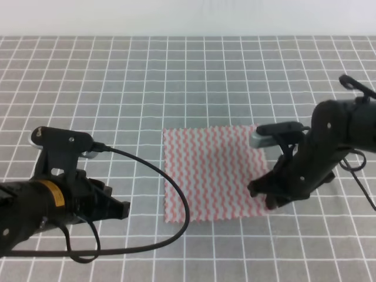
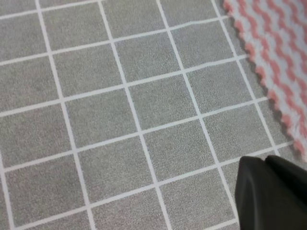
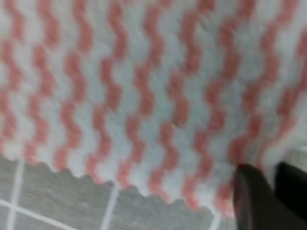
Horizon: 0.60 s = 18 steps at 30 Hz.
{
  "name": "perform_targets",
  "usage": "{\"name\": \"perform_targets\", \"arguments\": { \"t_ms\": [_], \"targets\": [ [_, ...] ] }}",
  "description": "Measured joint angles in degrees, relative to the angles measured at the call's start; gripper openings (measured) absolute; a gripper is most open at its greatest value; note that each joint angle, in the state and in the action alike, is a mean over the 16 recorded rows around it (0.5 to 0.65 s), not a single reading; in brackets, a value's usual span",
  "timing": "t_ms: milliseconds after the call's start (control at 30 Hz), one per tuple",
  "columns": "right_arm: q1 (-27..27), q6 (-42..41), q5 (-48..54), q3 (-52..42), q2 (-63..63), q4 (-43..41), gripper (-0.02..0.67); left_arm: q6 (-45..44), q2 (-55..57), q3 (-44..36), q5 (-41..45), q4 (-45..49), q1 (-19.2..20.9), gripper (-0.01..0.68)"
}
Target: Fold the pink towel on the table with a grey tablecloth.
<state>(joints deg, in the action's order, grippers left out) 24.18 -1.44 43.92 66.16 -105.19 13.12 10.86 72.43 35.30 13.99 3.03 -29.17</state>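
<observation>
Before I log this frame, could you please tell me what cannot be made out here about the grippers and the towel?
- Right gripper: in the high view the arm's own body hides the fingertips; the blurred right wrist view cuts them off, so a grip on the pink towel is unclear.
- Left gripper: the left wrist view's edge crops it; open or shut is unclear.
- Towel's right edge: hidden behind the right arm in the high view.

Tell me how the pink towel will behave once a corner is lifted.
The pink towel lies thin and flat on the grey tablecloth, so it will probably drape limply. It looks light. The right gripper is at its near corner; lifting there should fold it easily.
</observation>
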Motion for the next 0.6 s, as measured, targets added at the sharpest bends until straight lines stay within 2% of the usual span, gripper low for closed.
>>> {"name": "perform_targets", "arguments": {
  "t_ms": [233, 367, 600],
  "targets": [
    [0.00, -0.67, 2.18, 4.19, 0.04, 0.53, -0.001, -0.31, 0.05, 0.00, 0.25, 2.36, 0.00, 0.001],
    [0.00, -1.07, 3.59, 6.92, -0.04, 0.58, -0.011, -2.66, 0.05, 0.00, 0.57, 4.77, 0.00, 0.020],
    [-0.01, -1.78, 5.80, 11.73, 0.17, 0.78, -0.015, -10.21, 0.05, 0.00, 0.82, 8.51, 0.00, 0.184]
  ]
}}
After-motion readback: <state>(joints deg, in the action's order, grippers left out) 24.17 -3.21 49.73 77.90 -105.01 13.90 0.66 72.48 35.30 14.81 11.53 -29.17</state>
